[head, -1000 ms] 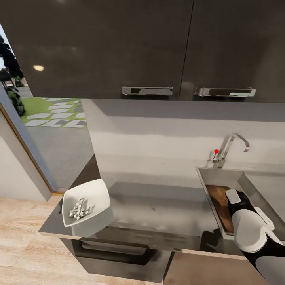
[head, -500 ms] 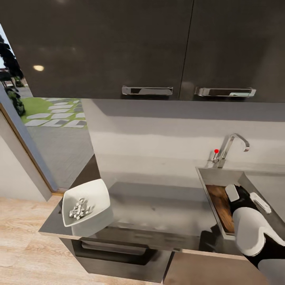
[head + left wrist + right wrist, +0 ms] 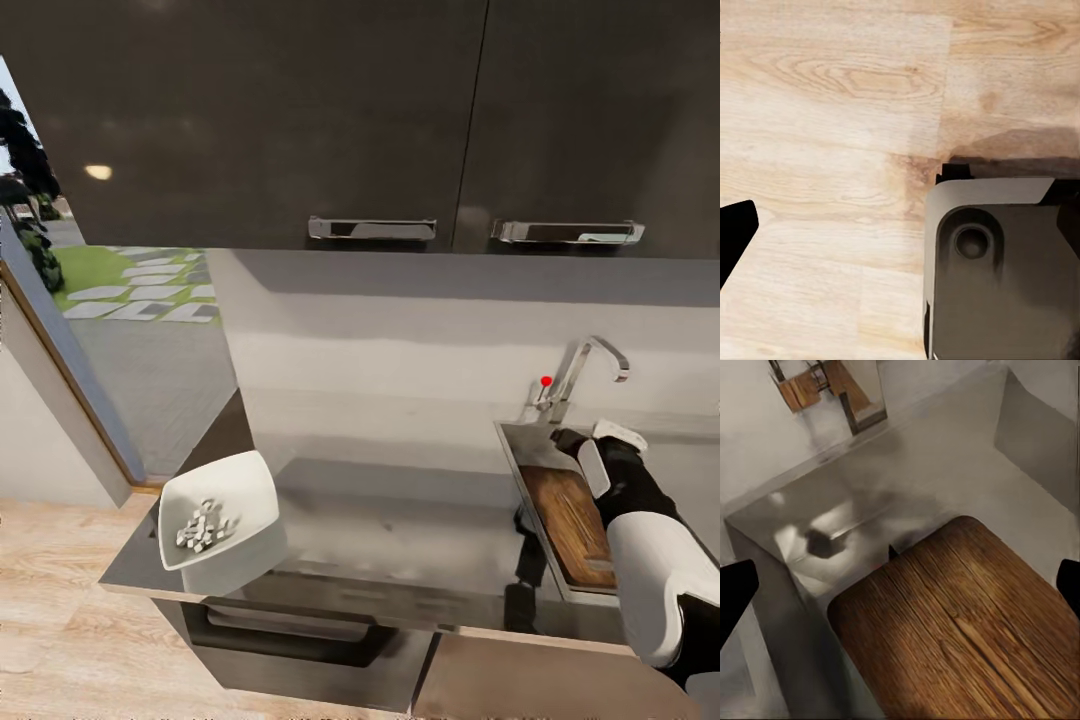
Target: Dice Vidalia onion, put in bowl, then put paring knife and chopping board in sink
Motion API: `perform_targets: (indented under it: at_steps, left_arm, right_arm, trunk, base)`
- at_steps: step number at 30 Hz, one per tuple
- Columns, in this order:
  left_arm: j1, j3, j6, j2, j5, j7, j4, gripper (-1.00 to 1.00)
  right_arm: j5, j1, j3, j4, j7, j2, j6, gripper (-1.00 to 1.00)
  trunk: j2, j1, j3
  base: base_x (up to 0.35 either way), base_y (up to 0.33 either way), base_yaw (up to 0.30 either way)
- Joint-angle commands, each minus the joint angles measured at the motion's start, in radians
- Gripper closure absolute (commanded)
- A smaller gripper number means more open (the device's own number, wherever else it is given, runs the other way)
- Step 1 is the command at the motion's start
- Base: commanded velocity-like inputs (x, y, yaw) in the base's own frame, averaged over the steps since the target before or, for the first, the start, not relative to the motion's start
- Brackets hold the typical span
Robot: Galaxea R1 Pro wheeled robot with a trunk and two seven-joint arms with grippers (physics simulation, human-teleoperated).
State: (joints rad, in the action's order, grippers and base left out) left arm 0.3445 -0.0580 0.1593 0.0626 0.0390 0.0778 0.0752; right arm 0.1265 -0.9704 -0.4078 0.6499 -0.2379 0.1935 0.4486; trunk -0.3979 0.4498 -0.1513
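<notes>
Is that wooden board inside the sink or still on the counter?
Inside: the chopping board lies within the sink basin, walls surrounding it.

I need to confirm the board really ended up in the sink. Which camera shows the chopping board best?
The right wrist view: the chopping board is seen close up, wood grain clear, lying in the grey sink. The head view shows the board smaller, partly behind the right arm. The left wrist view looks at wooden floor.

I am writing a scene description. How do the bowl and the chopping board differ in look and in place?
The bowl is white, glossy and squarish; the chopping board is flat, brown wood with visible grain. The bowl sits on the countertop near its left end; the chopping board lies inside the sink. The bowl holds small diced pieces; nothing is seen lying on the chopping board. Neither is held by a gripper.
</notes>
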Motion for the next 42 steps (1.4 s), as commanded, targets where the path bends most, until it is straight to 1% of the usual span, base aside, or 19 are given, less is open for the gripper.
perform_targets:
  at_steps: [1, 4, 7, 10, 16, 19, 22, 23, 24, 25, 26, 29, 34, 42]
  left_arm:
    - [0.002, -0.006, 0.008, 0.000, 0.004, 0.002, 0.005, -1.00]
    - [0.002, -0.006, 0.008, 0.001, 0.004, 0.002, 0.005, -1.00]
    - [0.002, -0.006, 0.008, 0.000, 0.004, 0.002, 0.005, -1.00]
    - [0.001, -0.006, 0.008, 0.000, 0.004, 0.001, 0.005, -1.00]
    - [0.002, -0.006, 0.008, -0.001, 0.004, 0.001, 0.005, -1.00]
    - [0.001, -0.006, 0.008, -0.001, 0.004, 0.001, 0.005, -1.00]
    - [0.001, -0.006, 0.008, -0.002, 0.004, 0.001, 0.005, -1.00]
    - [0.001, -0.006, 0.008, -0.001, 0.004, 0.000, 0.005, -1.00]
    - [0.001, -0.006, 0.008, -0.002, 0.004, 0.000, 0.005, -1.00]
    - [0.002, -0.006, 0.008, -0.002, 0.004, 0.000, 0.005, -1.00]
    - [0.002, -0.006, 0.008, -0.003, 0.004, 0.001, 0.005, -1.00]
    - [0.002, -0.006, 0.008, -0.002, 0.004, 0.001, 0.005, -1.00]
    - [0.002, -0.006, 0.008, -0.002, 0.004, 0.000, 0.005, -1.00]
    - [0.001, -0.006, 0.008, -0.001, 0.004, 0.000, 0.005, -1.00]
  right_arm:
    - [-0.005, -0.001, 0.003, 0.002, 0.006, 0.000, 0.004, -1.00]
    - [-0.019, -0.001, 0.005, 0.002, 0.049, 0.002, 0.006, -1.00]
    - [-0.027, -0.001, 0.006, 0.002, 0.078, 0.003, 0.007, -1.00]
    - [-0.054, -0.001, 0.006, 0.002, 0.086, 0.003, 0.007, -1.00]
    - [-0.066, -0.001, 0.006, 0.002, 0.091, 0.003, 0.007, -1.00]
    - [-0.067, -0.001, 0.005, 0.003, 0.134, 0.004, 0.007, -1.00]
    - [-0.075, -0.001, 0.005, 0.003, 0.200, 0.005, 0.007, -1.00]
    - [-0.087, -0.001, 0.006, 0.003, 0.221, 0.006, 0.007, -1.00]
    - [-0.092, -0.001, 0.006, 0.003, 0.228, 0.005, 0.007, -1.00]
    - [-0.127, -0.001, 0.006, 0.003, 0.266, 0.005, 0.007, -1.00]
    - [-0.141, -0.001, 0.006, 0.003, 0.281, 0.005, 0.007, -1.00]
    - [-0.170, -0.001, 0.006, 0.003, 0.327, 0.004, 0.006, -1.00]
    - [-0.176, -0.001, 0.006, 0.002, 0.340, 0.004, 0.005, -1.00]
    - [-0.179, -0.001, 0.006, 0.002, 0.341, 0.003, 0.005, -1.00]
  trunk:
    - [-0.002, 0.000, -0.002]
    - [-0.002, 0.000, -0.002]
    - [-0.002, 0.000, -0.002]
    - [-0.002, 0.000, -0.002]
    - [-0.002, 0.000, -0.002]
    - [-0.002, 0.000, -0.002]
    - [-0.002, 0.000, -0.002]
    - [-0.002, 0.000, -0.002]
    - [-0.002, 0.000, -0.002]
    - [-0.002, 0.000, -0.002]
    - [-0.002, 0.000, -0.002]
    - [-0.002, 0.000, -0.002]
    - [-0.002, 0.000, -0.002]
    - [-0.002, 0.000, -0.002]
  base:
    - [-0.219, 0.000, 0.000]
    - [-0.280, 0.000, 0.000]
    - [-0.316, 0.000, 0.000]
    - [-0.327, 0.000, 0.000]
    - [-0.330, 0.000, 0.000]
    - [-0.331, 0.000, 0.000]
    - [-0.330, 0.000, 0.000]
    - [-0.330, 0.000, 0.000]
    - [-0.330, 0.000, 0.000]
    - [-0.331, 0.000, 0.000]
    - [-0.331, 0.000, 0.000]
    - [-0.331, 0.011, 0.000]
    - [-0.316, 0.118, 0.000]
    - [-0.252, 0.240, 0.000]
